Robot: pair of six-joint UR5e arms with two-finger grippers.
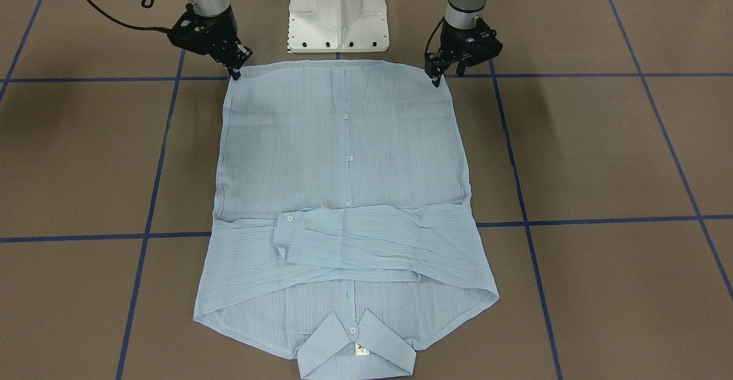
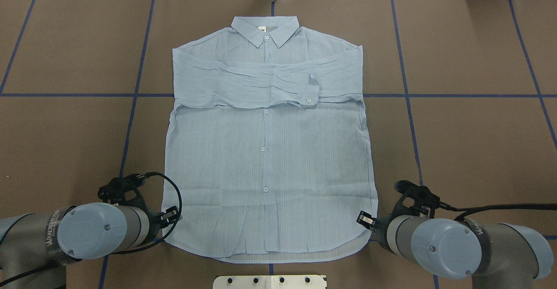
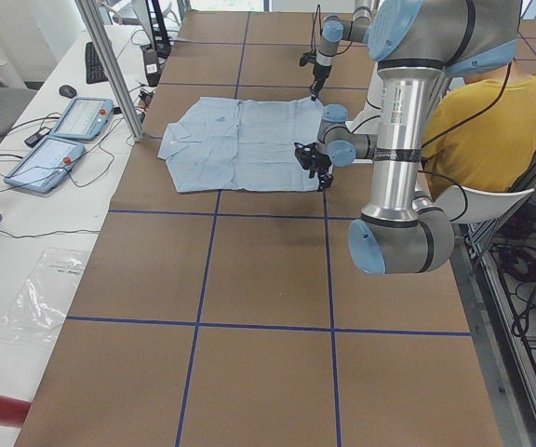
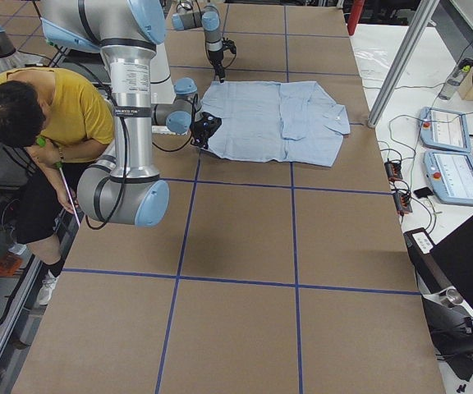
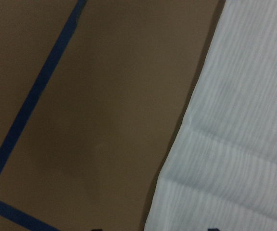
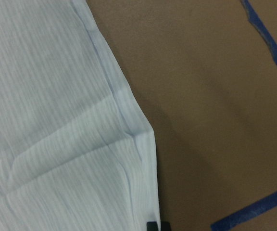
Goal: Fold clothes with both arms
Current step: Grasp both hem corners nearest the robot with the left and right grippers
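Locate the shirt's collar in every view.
Front-facing: collar, bottom centre.
Overhead: collar, top centre.
Exterior left: collar, left end of shirt.
Exterior right: collar, shirt's right end.
Left wrist: not in it.
Right wrist: not in it.
Landmark: folded sleeves lie beside it.

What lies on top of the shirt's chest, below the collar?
Both sleeves lie folded across the shirt, one buttoned cuff uppermost. The front beneath is hidden.

Robotics lab: tape-gridded brown table (image 3: 268, 270), two teach pendants (image 3: 82, 118) on side bench (image 3: 7, 251), aluminium frame post (image 3: 110, 65).
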